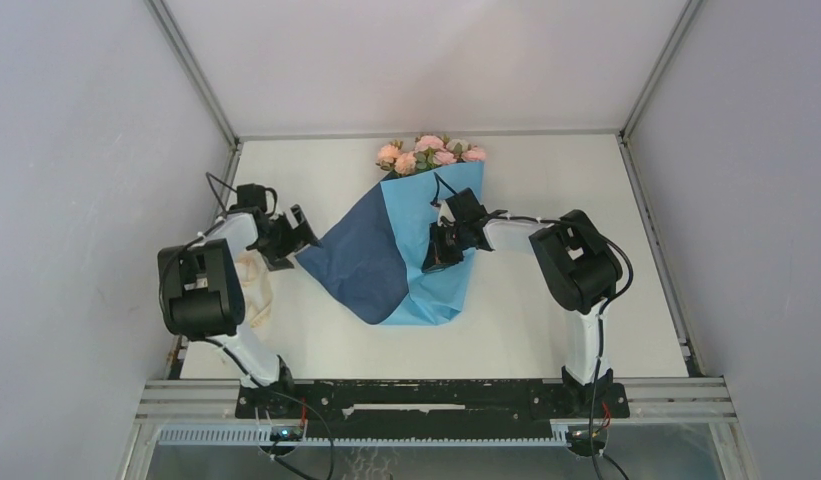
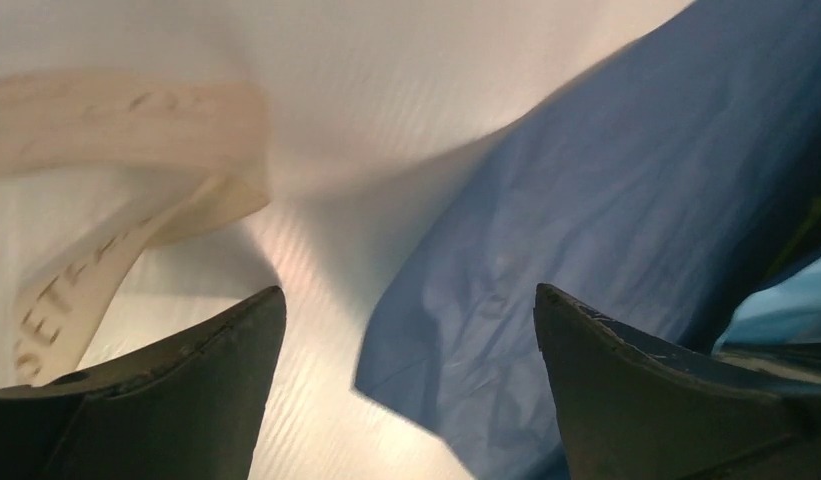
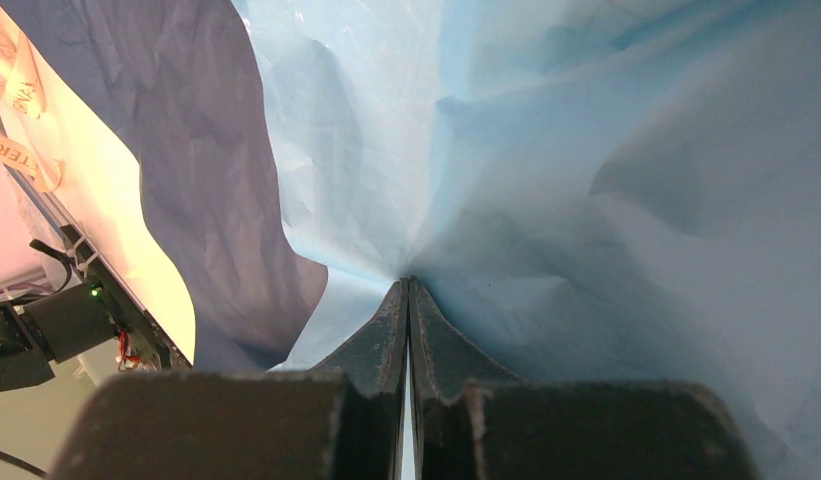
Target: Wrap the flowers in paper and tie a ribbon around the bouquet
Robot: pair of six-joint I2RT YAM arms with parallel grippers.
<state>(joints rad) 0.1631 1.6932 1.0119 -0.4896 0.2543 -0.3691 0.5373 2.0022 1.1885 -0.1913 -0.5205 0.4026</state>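
L jaws spread wide at navy corner of paper (image 2: 606,200); R jaws pinch its light-blue face.

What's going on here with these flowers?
Two robot arms are wrapping a bunch of pink and cream flowers in a crinkly paper sheet, light blue on one face, navy on the other. The right gripper is shut, pinching the light-blue side. The left gripper hangs open beside the navy flap. A cream printed ribbon lies untied on the white table.

navy and sky-blue paper (image 1: 366,260), pink flowers (image 1: 431,152)
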